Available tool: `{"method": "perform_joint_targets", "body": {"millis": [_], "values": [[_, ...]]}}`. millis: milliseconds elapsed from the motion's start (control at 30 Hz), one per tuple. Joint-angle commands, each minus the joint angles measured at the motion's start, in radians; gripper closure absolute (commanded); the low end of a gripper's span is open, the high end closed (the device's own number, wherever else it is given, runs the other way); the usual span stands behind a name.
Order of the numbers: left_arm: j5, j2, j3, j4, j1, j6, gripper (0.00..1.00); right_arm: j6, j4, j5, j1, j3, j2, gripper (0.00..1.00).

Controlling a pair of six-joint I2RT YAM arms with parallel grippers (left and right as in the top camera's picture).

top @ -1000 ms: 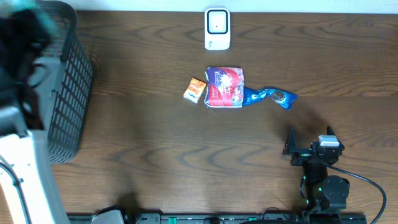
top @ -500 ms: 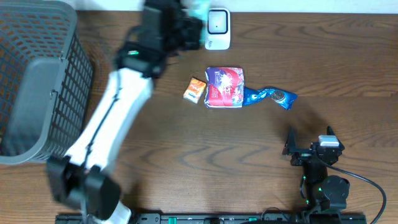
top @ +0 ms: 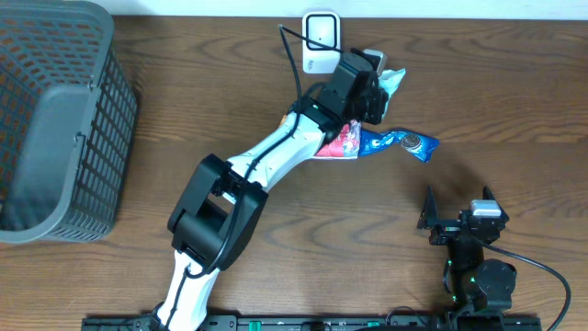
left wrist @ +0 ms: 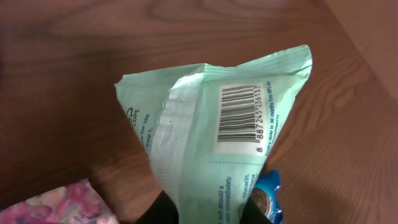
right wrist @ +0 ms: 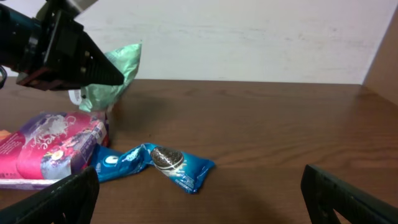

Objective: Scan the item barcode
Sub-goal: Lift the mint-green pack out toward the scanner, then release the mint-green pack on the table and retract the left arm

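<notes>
One basket (top: 55, 119) stands far left. At centre, the left gripper (top: 377, 85), clamped on the green packet (left wrist: 211, 143), holds it raised just right of the scanner (top: 321, 41). Its barcode (left wrist: 239, 118) is exposed and the scan looks pending. The right gripper (top: 457, 207) rests open.

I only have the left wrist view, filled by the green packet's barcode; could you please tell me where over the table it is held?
Observer: The left gripper holds the green packet just right of the white scanner at the far edge of the table.
Operator: And the other arm, please?
Observer: The right gripper rests open near the front edge, well clear.
Operator: Anything else around?
Observer: A grey basket stands at the far left.
</notes>
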Motion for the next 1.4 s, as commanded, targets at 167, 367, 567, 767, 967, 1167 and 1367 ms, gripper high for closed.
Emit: {"method": "perform_joint_targets", "body": {"millis": [167, 367, 567, 767, 967, 1167, 1367], "values": [[-0.056, -0.004, 0.008, -0.002, 0.006, -0.069, 0.11, 0.017, -0.003, 0.002, -0.007, -0.001, -0.004, 0.01], [-0.053, -0.179, 0.008, -0.078, 0.050, -0.069, 0.09, 0.017, -0.003, 0.002, -0.007, -0.001, -0.004, 0.01], [-0.059, -0.476, 0.008, -0.465, 0.184, -0.068, 0.05, 0.017, -0.003, 0.002, -0.007, -0.001, -0.004, 0.01], [-0.174, -0.714, 0.008, -0.963, 0.444, -0.061, 0.02, 0.017, -0.003, 0.002, -0.007, -0.001, -0.004, 0.01], [-0.174, -0.768, 0.008, -1.132, 0.596, -0.061, 0.02, 0.017, -0.003, 0.002, -0.007, -0.001, -0.004, 0.01], [-0.178, -0.763, 0.008, -1.236, 0.648, -0.061, 0.02, 0.017, -0.003, 0.002, -0.007, -0.001, -0.004, 0.01], [-0.178, -0.763, 0.008, -1.236, 0.648, -0.061, 0.02, 0.323, 0.156, -0.340, -0.006, -0.001, -0.004, 0.01]]}}
